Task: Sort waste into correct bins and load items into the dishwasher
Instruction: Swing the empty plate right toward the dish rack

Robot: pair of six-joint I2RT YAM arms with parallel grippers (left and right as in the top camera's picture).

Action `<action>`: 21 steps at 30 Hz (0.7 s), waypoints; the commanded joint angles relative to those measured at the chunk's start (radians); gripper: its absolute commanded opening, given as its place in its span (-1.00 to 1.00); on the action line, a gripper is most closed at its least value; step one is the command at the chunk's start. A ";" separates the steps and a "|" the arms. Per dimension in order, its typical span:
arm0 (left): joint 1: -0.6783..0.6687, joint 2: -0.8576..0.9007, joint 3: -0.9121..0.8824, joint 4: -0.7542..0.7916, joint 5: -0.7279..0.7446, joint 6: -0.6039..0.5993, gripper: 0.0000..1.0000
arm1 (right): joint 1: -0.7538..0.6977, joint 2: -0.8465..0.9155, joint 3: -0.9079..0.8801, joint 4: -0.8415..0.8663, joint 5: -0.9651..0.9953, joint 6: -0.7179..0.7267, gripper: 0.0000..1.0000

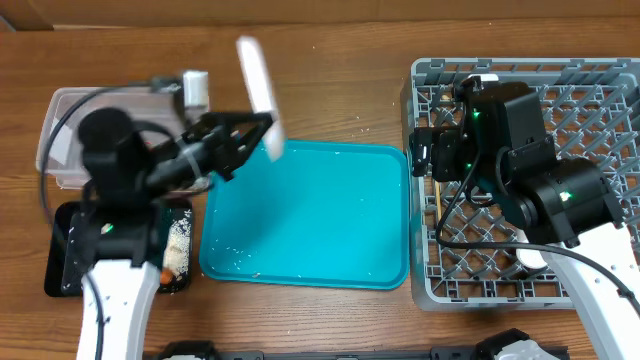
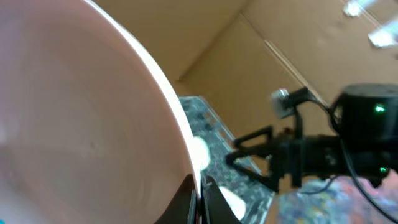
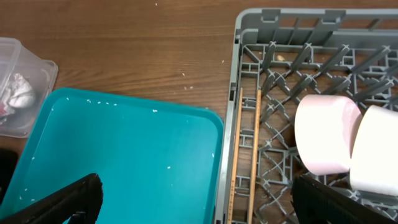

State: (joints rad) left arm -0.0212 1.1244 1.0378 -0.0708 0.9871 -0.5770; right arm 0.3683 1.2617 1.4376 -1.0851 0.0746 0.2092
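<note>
Dish-loading step in hand: left end effector (image 1: 258, 128) pinching white plate (image 1: 257, 82) by its rim, on edge, off the counter. Right end effector (image 1: 420, 152) spread wide over dish rack (image 1: 416, 100). Next, likely: carry plate rightward, slot between pegs.

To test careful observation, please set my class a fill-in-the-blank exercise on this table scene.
The left claw is shut on the white ___. The right claw stands ___. The chopsticks lie in the grey ___. The number of white bowls beside them is ___.
Missing words: plate; open; rack; two.
</note>
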 commanded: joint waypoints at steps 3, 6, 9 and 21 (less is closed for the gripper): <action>-0.142 0.180 0.014 0.295 0.035 -0.148 -0.92 | 0.003 -0.003 0.023 0.005 -0.003 0.003 1.00; -0.192 0.304 0.014 0.482 0.044 -0.238 -0.92 | 0.003 -0.003 0.023 0.005 -0.003 0.003 1.00; -0.228 0.446 0.014 0.768 0.085 -0.381 -0.92 | 0.003 -0.003 0.023 0.005 -0.003 0.003 1.00; -0.375 0.854 0.014 1.477 0.031 -0.837 -0.91 | 0.003 -0.003 0.023 0.005 -0.003 0.003 1.00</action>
State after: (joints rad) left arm -0.3592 1.9236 1.0405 1.3563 1.0473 -1.2804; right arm 0.3683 1.2617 1.4380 -1.0851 0.0746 0.2096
